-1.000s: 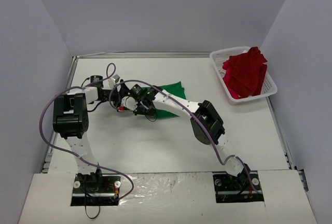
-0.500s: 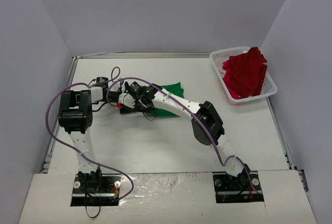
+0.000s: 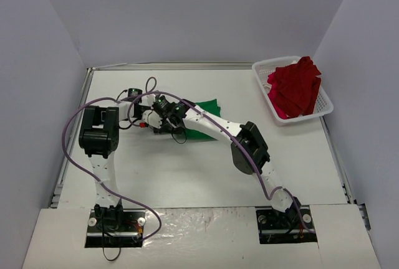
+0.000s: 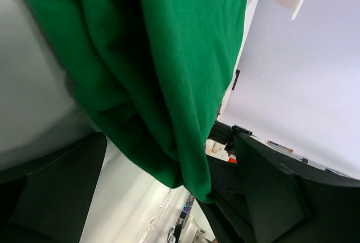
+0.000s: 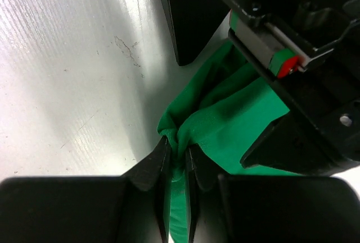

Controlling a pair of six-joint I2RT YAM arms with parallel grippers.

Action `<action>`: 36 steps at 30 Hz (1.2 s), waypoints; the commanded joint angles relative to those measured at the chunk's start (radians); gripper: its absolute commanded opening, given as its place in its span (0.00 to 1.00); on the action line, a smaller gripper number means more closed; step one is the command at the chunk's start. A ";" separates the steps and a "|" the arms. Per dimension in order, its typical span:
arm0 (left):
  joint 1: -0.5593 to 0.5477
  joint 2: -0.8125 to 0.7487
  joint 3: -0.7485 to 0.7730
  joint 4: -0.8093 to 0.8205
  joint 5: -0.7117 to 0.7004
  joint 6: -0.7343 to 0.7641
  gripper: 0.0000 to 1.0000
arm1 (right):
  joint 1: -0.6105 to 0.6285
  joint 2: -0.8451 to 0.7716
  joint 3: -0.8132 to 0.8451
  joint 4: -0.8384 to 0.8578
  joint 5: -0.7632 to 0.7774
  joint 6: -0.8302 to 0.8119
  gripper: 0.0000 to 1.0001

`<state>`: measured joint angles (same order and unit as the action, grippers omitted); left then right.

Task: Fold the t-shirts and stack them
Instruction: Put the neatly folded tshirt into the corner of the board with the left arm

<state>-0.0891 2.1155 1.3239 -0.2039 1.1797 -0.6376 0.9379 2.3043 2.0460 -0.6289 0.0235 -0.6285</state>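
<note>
Left end effector, shifted rightward, gapes; right end effector pinches half-hidden green t-shirt

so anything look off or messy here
Yes: the red t-shirt sits crumpled in the white basket, heaped above its rim, and the green t-shirt is bunched, a fold pinched in the right claw, not laid flat.

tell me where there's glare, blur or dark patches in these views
Right wrist: strong glare streaks the table at upper left. Left wrist: the green t-shirt fills the frame's upper middle in focus, the fingers underexposed and dark. Top external: evenly lit, sharp, faint arm shadows.
</note>
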 commanded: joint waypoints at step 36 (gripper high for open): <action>0.000 0.049 0.199 -0.238 -0.121 0.222 0.02 | 0.019 -0.382 -0.359 -0.094 -0.042 -0.063 0.70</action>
<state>-0.1127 2.2269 1.5017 -0.3820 1.0988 -0.4786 0.9531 2.1448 1.7844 -0.6678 -0.0082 -0.6491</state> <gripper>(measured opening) 0.093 0.689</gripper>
